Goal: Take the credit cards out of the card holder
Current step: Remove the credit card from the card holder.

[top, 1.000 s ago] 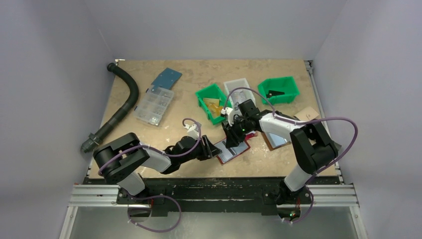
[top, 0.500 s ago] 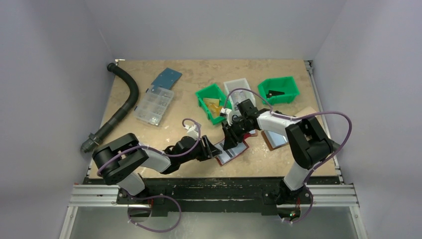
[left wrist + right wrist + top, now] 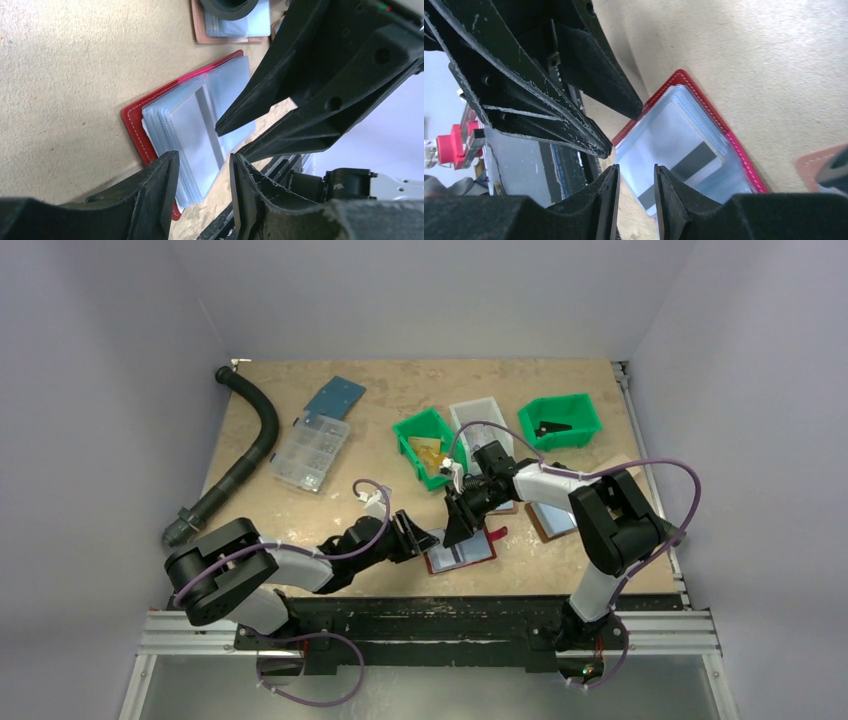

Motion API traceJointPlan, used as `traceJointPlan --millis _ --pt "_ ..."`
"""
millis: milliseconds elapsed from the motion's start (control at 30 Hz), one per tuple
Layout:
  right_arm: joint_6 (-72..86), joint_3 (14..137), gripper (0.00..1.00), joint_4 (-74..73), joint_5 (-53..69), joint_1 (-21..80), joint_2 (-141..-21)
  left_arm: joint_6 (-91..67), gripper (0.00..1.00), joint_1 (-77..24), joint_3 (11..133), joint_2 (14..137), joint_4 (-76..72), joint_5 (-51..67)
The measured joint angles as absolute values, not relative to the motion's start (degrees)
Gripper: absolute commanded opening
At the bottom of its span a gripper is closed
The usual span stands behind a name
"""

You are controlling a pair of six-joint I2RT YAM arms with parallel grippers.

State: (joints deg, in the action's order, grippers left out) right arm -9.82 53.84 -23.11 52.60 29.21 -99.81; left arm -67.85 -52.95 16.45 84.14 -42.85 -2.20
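Card holder [image 3: 462, 552] lies spread on the table [image 3: 400, 390] — red cover, pale shiny sleeves, striped card [image 3: 674, 145] uppermost. Left pincer [image 3: 200, 160] stands slightly open at its edge; right pincer [image 3: 634, 172] — part open over it.

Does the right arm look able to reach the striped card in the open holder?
Probably yes: the right gripper hovers at the credit card, jaws apart, and the card holder lies open; the left gripper crowds that corner.

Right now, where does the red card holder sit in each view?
Top external: card holder just below centre.
Left wrist: card holder at centre, slanting.
Right wrist: card holder centre right.
Shared landmark: the striped card in its top pocket.
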Motion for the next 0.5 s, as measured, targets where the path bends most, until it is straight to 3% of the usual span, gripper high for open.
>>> traceJointPlan --millis 500 --pt "-8.49 54.02 0.41 -22.76 49.12 29.50 -99.77 -69.91 0.50 -52.95 15.29 80.58 -44.45 -3.01"
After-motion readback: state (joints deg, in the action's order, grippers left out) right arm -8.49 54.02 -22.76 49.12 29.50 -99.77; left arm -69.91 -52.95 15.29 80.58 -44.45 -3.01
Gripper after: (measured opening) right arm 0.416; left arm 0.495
